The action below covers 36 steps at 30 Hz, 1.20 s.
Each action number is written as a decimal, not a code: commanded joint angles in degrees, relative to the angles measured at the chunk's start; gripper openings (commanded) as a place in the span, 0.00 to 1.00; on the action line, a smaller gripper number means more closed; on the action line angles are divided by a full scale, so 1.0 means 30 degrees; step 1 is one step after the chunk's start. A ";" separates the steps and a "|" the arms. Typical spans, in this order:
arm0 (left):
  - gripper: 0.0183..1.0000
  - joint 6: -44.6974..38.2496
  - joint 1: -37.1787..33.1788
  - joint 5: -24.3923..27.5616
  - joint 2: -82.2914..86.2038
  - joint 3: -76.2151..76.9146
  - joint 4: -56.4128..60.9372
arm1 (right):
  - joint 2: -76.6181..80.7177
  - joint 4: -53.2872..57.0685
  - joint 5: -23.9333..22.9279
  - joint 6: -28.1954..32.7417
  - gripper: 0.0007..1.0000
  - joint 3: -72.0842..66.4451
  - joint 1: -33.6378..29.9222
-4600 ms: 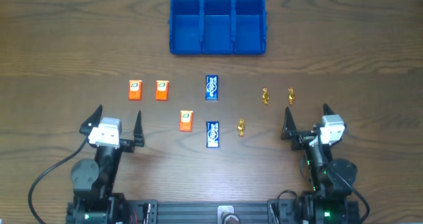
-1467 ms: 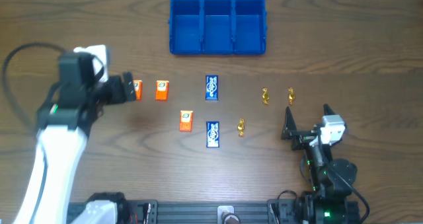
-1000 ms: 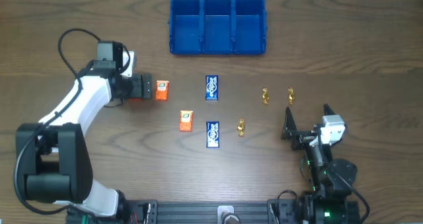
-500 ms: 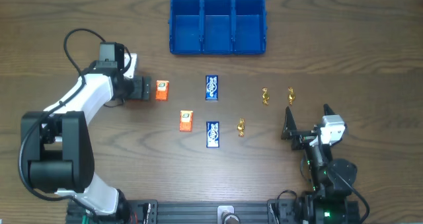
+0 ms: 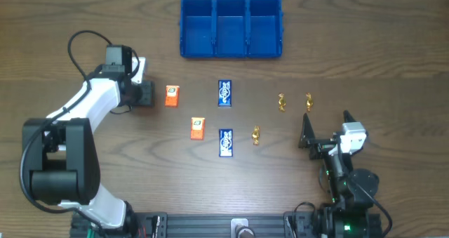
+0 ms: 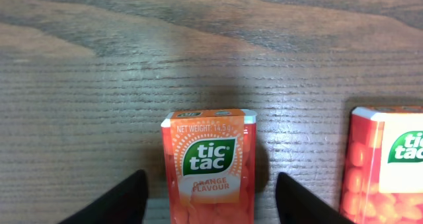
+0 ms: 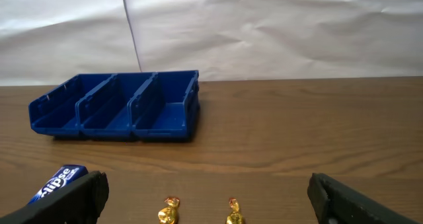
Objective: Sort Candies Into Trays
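Left hand (image 5: pixel 144 94) low over table (image 5: pixel 84 27), fingers spread, straddling leftmost orange box (image 6: pixel 210 164); nothing gripped yet. Likely step: grasp. Best to close squarely on box's long sides, centred, so box doesn't twist or slip; keep finger clear of second orange box (image 6: pixel 386 164) just beside. Then lift straight up before carrying to blue tray (image 5: pixel 231 53) at table's far side. Right hand (image 5: pixel 325 122) parked at right, near gold candies (image 5: pixel 308 101), fingers wide apart, holding nothing.
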<state>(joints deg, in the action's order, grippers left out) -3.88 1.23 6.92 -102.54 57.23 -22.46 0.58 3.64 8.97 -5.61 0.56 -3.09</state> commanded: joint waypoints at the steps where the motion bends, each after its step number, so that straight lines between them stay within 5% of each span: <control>1: 0.51 0.0240 -0.0015 -0.0240 -0.0430 0.0051 -0.0066 | -0.0131 0.0087 -0.0117 -0.0109 1.00 -0.0036 -0.0007; 16: 0.50 0.0525 0.0080 -0.0138 -0.0998 0.0051 0.0036 | -0.0131 0.0087 -0.0109 -0.0109 1.00 -0.0036 -0.0007; 21: 0.30 0.0670 0.0102 0.0000 -0.0998 0.0051 0.0146 | -0.0131 0.0087 -0.0117 -0.0109 1.00 -0.0036 -0.0007; 29: 0.27 0.2521 0.1311 -0.0066 0.3096 0.0423 0.0073 | -0.0131 0.0087 -0.0117 -0.0109 1.00 -0.0036 -0.0007; 36: 0.26 0.3832 0.4881 -0.4313 0.9435 0.3614 -0.1741 | -0.0138 0.0087 -0.0117 -0.0109 1.00 -0.0036 -0.0007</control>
<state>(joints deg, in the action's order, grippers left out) 4.78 11.77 1.87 -78.83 62.74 -26.17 0.58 3.66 8.97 -5.61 0.56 -3.09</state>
